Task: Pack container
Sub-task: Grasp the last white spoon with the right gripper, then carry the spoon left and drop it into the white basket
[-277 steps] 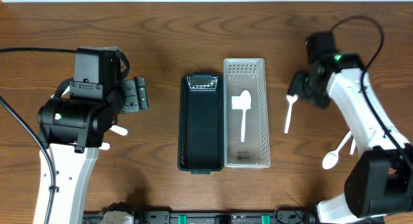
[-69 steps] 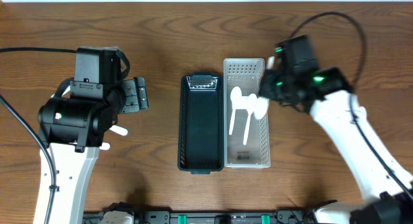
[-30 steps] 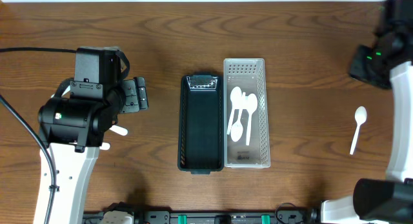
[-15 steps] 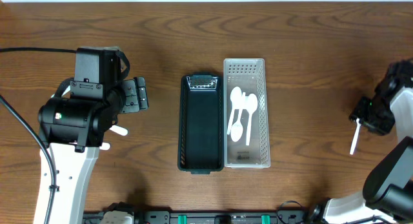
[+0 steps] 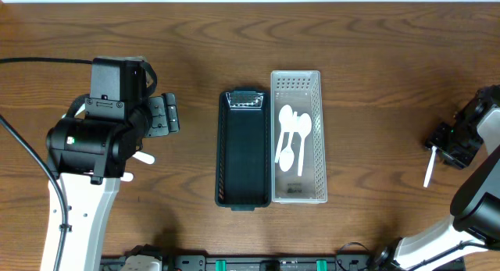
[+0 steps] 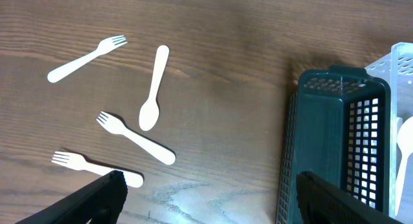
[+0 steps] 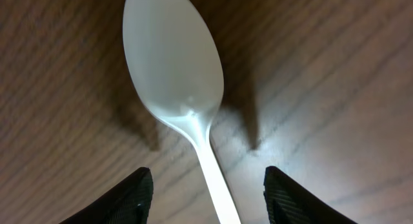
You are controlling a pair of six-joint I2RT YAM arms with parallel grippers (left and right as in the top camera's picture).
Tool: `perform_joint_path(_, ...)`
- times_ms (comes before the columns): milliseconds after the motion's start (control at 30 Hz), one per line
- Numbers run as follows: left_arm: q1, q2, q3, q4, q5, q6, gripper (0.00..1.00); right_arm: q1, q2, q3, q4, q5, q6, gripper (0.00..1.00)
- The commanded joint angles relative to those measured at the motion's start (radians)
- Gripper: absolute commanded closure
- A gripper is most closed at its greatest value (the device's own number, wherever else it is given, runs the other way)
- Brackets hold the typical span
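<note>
A clear plastic container at the table's middle holds three white spoons. A dark green basket stands empty beside it on its left, and also shows in the left wrist view. My right gripper is low over a white spoon at the far right, open, one finger on each side of the spoon's handle. My left gripper is open and empty, held above the table left of the basket.
Three white forks and a white spoon lie on the wood under the left arm. The overhead view shows only two handle tips and a bit of a third piece beside the left arm.
Three spoons now lie in the clear container. In the last second my right gripper has swung from the far right corner down over the last spoon on the right, covering its bowl.
</note>
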Motion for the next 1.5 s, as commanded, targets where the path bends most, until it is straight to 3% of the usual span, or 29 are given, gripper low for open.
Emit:
perform_joint_path(0,0.005,0.0,-0.003,-0.002,-0.008,-0.005,0.14,-0.005,0.036,-0.004,0.018,-0.009,-0.015,0.41)
perform_joint_path(133,0.005,0.0,-0.003,-0.002,-0.008,-0.005,0.14,-0.005,0.073,-0.004,0.031,-0.01,-0.015,0.46)
perform_joint_path(233,0.005,0.0,-0.003,-0.002,-0.008,-0.005,0.14,-0.005,0.106,-0.004,0.032,-0.013,-0.014,0.55)
perform_joint_path(333,0.005,0.0,-0.003,-0.002,-0.008,-0.005,0.14,-0.004,0.13,-0.004,0.028,-0.014,-0.014,0.87)
perform_joint_path(400,0.005,0.0,-0.003,-0.002,-0.008,-0.005,0.14,-0.002,0.131,-0.004,0.025,-0.017,-0.01,0.98)
perform_joint_path(633,0.005,0.0,-0.003,-0.002,-0.008,-0.005,0.14,0.041,0.113,0.04,-0.029,-0.093,0.02,0.99)
perform_joint_path(833,0.005,0.0,-0.003,-0.002,-0.008,-0.005,0.14,0.173,0.015,0.262,-0.202,-0.113,0.035,0.99)
perform_joint_path(1100,0.005,0.0,-0.003,-0.002,-0.008,-0.005,0.14,0.492,-0.121,0.591,-0.297,-0.14,0.116,0.99)
perform_joint_path(1467,0.005,0.0,-0.003,-0.002,-0.008,-0.005,0.14,0.911,-0.01,0.584,-0.258,-0.079,0.238,0.99)
